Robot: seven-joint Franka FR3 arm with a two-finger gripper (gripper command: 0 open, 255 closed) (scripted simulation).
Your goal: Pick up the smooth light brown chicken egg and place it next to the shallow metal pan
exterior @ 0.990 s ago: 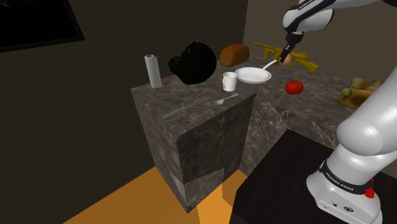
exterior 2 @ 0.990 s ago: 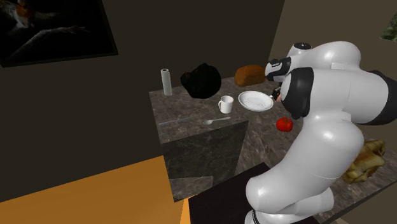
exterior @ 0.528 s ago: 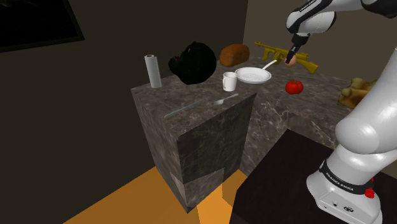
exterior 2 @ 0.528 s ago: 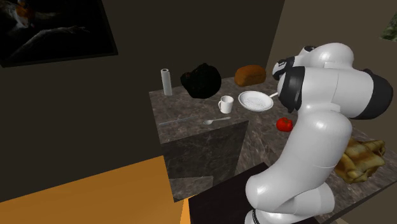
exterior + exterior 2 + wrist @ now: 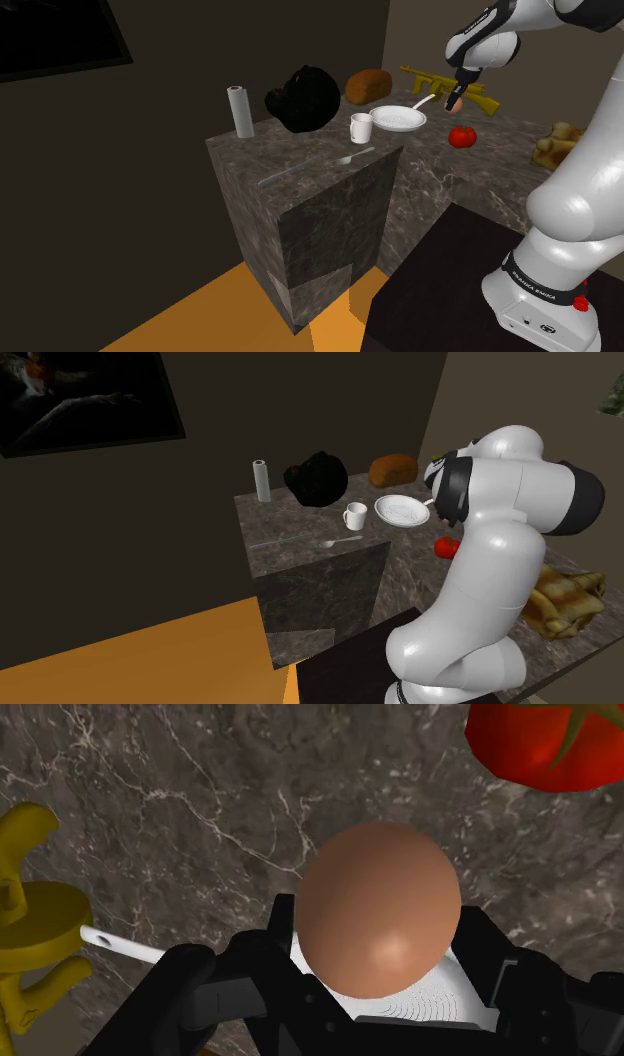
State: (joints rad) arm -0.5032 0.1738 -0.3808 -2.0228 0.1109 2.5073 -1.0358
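A smooth light brown egg (image 5: 378, 894) is clasped between the black fingers of my gripper (image 5: 382, 966). In the shoulder view the gripper (image 5: 454, 101) hangs low over the marble counter (image 5: 330, 170), just right of the shallow white pan (image 5: 398, 119) and over its handle tip. The pan's rim (image 5: 400, 1004) and thin handle (image 5: 125, 946) show below the egg. In the second exterior view the pan (image 5: 402, 510) lies left of the arm, which hides the hand.
A red tomato (image 5: 461, 136) (image 5: 540, 744) lies close beside the gripper, a yellow toy gun (image 5: 440, 80) (image 5: 30, 924) behind it. Bread loaf (image 5: 369, 84), white mug (image 5: 361, 128), black bag (image 5: 305, 98), paper roll (image 5: 240, 111) and spoon (image 5: 350, 157) stand further left.
The gripper with the egg has shifted slightly right and sunk lower toward the counter beside the pan's handle. The arm's elbow has swung toward the shoulder view's left.
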